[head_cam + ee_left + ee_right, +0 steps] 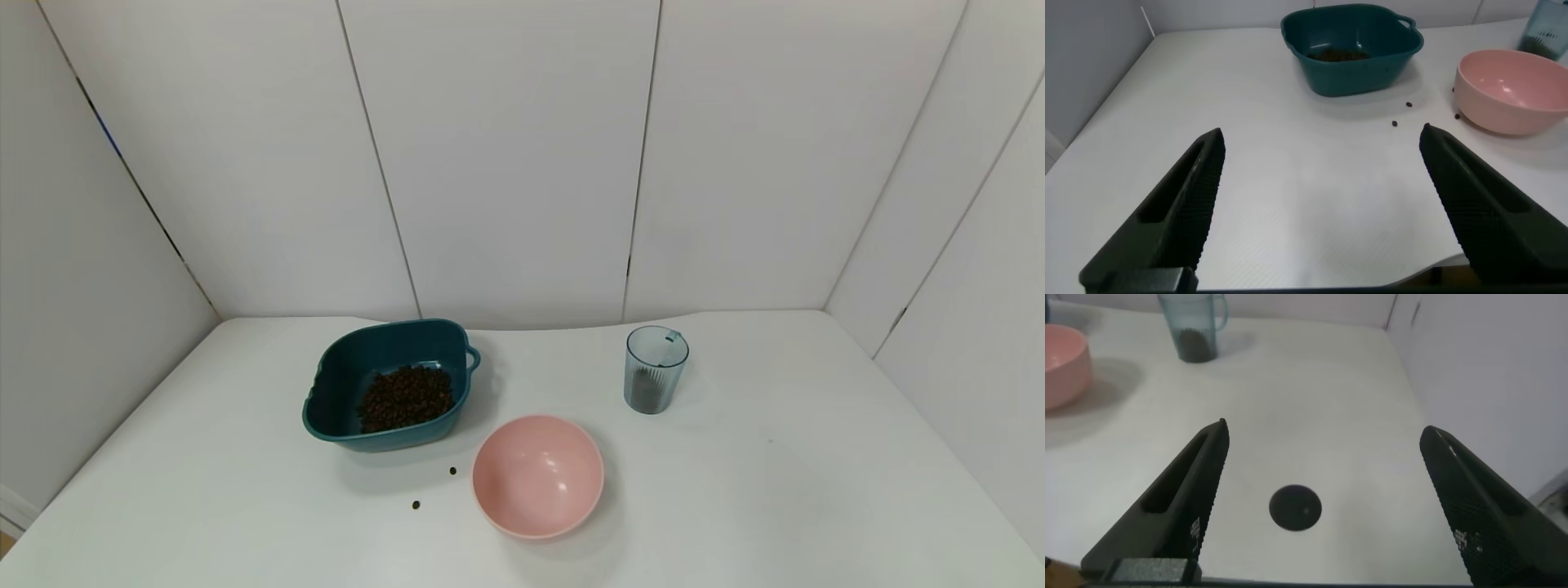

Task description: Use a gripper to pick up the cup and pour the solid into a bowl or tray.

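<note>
The ribbed blue-grey cup [655,369] stands upright at the back right of the table, with dark pellets [647,392] in its bottom. It also shows in the right wrist view [1194,327] and at the edge of the left wrist view [1548,29]. The dark teal basin [390,384] sits back left and holds a heap of brown pellets [406,398]; it also shows in the left wrist view [1353,47]. Neither gripper shows in the head view. My left gripper [1321,139] is open and empty over the table's near left. My right gripper [1323,437] is open and empty over the near right.
A round pink bowl [538,475] stands empty in front of the basin and the cup. Four stray pellets [451,471] lie on the table beside it. A black round spot [1295,508] marks the table under my right gripper. White walls close in the table on three sides.
</note>
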